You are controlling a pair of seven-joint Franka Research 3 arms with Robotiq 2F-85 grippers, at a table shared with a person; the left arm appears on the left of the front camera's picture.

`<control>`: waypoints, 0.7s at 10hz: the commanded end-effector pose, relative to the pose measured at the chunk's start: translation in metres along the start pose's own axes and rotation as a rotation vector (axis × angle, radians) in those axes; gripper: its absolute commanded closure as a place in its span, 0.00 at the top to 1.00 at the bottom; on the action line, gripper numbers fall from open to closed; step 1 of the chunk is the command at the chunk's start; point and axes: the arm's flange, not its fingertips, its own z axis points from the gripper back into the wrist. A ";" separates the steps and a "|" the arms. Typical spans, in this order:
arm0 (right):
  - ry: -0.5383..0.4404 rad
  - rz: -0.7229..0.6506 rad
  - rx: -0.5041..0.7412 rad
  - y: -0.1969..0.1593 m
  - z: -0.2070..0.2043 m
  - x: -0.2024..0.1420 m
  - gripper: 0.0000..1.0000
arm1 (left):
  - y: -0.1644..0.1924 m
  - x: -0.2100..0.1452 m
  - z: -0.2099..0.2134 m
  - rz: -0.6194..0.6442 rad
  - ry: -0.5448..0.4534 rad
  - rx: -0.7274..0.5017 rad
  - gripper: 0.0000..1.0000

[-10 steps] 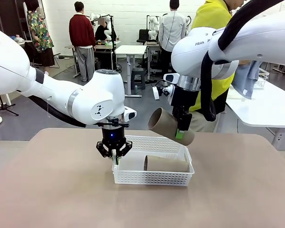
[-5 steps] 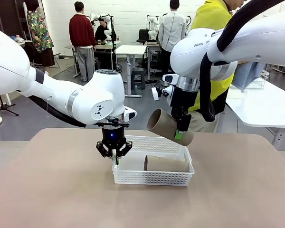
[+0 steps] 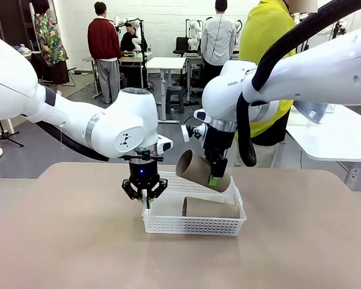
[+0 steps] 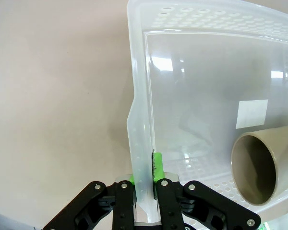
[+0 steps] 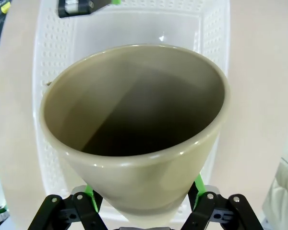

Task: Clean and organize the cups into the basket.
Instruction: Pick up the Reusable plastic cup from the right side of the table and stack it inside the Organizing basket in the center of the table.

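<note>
Our left jaws are pinched shut on the basket [image 3: 192,226], its left-hand wall [image 4: 140,96] clamped between the green pads [image 4: 156,167], one inside the wall and one outside. The jaws point straight down, and the basket sits flat on the worktop [image 3: 66,241].

Our right jaws are closed on the narrow lower end of a taupe cup [image 3: 195,168], a green pad [image 5: 198,184] pressing each side. In the right wrist view we look straight into this cup's open mouth [image 5: 134,105], with the basket's perforated walls [image 5: 43,62] beneath it. From the front, the cup is tilted with its mouth up and toward our left, over the far half of the basket. We cannot tell whether its base touches the rim.

A second taupe cup [image 3: 210,208] lies on its side along the near wall inside the basket, mouth [image 4: 257,167] toward the left jaws.

A person in a yellow top [image 3: 262,36] stands beyond the worktop's far edge.
</note>
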 end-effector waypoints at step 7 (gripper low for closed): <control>0.033 -0.038 0.060 -0.021 -0.039 -0.018 0.83 | -0.002 0.000 0.003 0.002 -0.006 -0.005 0.00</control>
